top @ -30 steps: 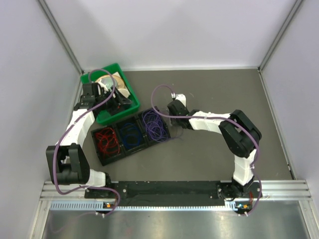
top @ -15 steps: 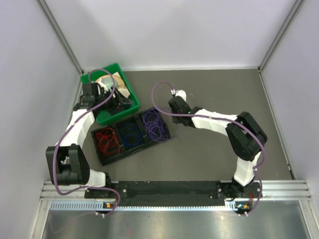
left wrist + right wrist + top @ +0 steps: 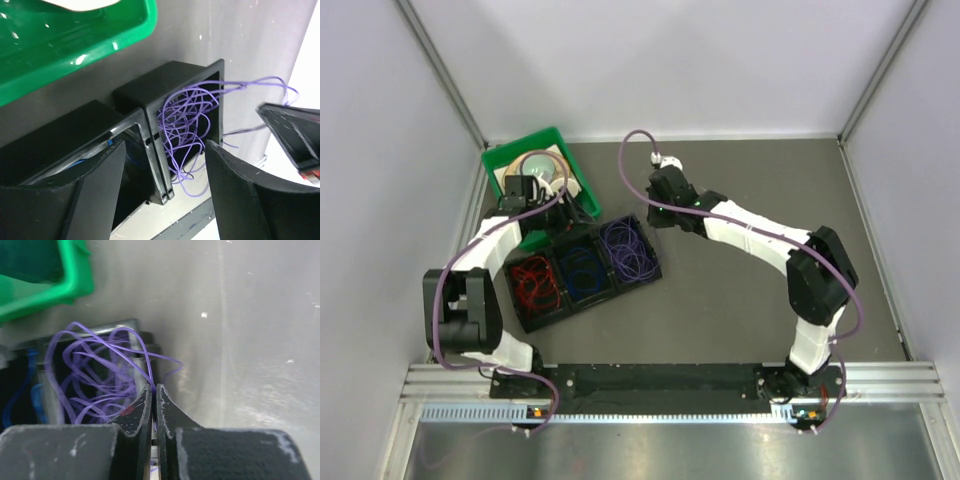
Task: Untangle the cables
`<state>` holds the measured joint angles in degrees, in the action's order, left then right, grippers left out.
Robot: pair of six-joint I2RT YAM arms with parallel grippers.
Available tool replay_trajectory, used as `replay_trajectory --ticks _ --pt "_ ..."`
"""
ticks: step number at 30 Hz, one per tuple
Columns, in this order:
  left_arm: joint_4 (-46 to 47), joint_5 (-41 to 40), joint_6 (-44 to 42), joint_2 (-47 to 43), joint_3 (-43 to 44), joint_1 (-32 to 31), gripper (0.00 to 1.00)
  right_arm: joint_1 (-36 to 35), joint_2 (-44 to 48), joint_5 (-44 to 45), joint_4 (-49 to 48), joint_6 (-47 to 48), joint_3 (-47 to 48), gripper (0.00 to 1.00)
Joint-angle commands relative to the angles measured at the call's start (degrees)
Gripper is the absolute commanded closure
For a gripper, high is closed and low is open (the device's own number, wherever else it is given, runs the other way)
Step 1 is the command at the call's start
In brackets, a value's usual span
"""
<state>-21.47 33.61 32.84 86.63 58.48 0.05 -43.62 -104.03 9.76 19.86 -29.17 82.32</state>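
Top view: black tray lies diagonally with three compartments, one bundle in each: red cables, blue cables in the middle, purple cables at the far end. Both wrist views show purple loops spilling over the tray wall. Left pincer is spread over the tray. Right pincer is pressed together beside the tray; can't tell if it nips a strand.

Green bin beside black three-compartment tray — grey table beneath.

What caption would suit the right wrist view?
Right claw pinching purple cables spilling from black tray, green bin behind.
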Motion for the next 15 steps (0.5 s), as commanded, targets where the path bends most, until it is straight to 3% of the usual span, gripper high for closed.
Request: replay_trajectory --ticks 1,8,15 --pt "2.7 -1.9 0.4 -0.8 -0.2 0.2 0.3 -2.8 -1.1 -2.5 -0.7 -4.7 5.7 1.0" --pt "4.4 -2.8 2.0 -1.1 -0.6 0.1 0.3 -5.7 -5.5 -1.3 3.3 -9.1 12.2 1.0" --pt "4.4 -1.0 0.9 -0.9 -1.3 0.2 0.3 -5.5 -0.5 8.3 4.3 -9.1 5.2 1.0"
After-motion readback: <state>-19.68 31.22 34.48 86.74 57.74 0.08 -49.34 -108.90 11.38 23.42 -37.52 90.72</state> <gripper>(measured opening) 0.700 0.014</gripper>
